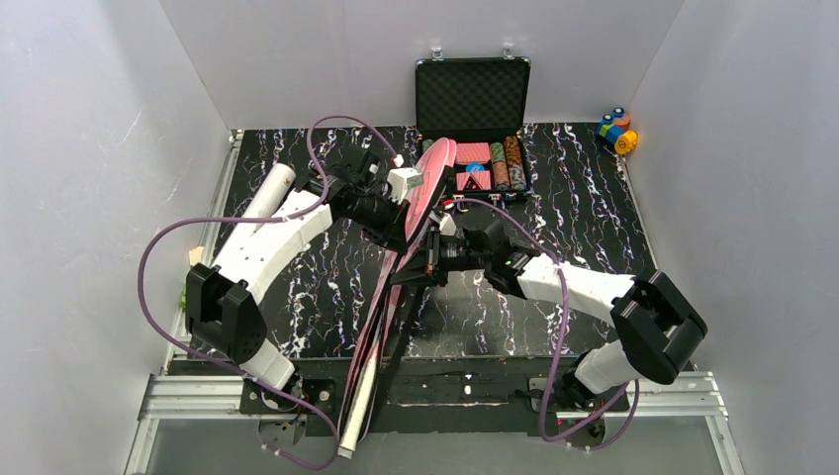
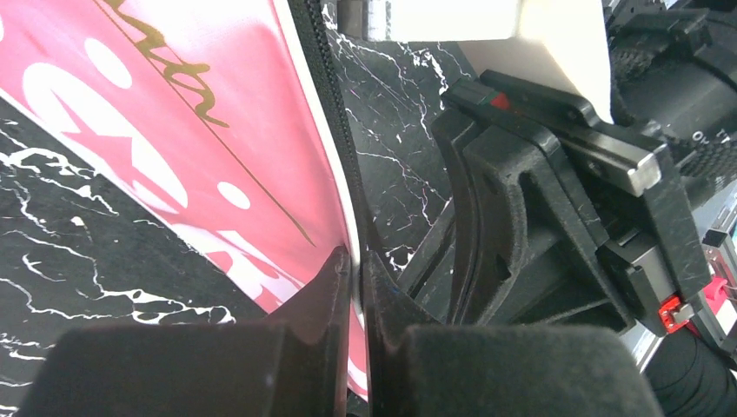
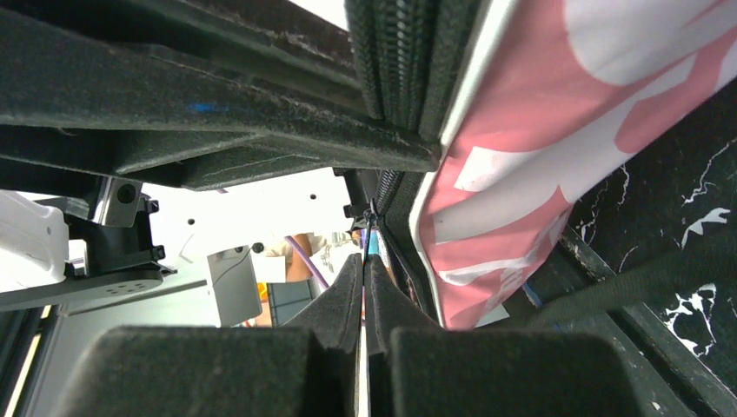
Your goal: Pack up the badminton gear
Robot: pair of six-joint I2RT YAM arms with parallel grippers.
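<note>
The pink racket-shaped bag is held up on its edge mid-table, its narrow end reaching past the near edge. My left gripper is shut on the bag's white-piped zip edge, with the pink printed side to its left; the fingertips pinch the fabric tight. My right gripper is shut on a thin black part of the bag's zip edge, and the pink side hangs to its right. A long white tube lies at the left, behind the left arm.
An open black case of poker chips stands at the back centre, right behind the bag's top. Small colourful toy blocks sit at the back right corner. A black strap hangs from the bag towards the near edge.
</note>
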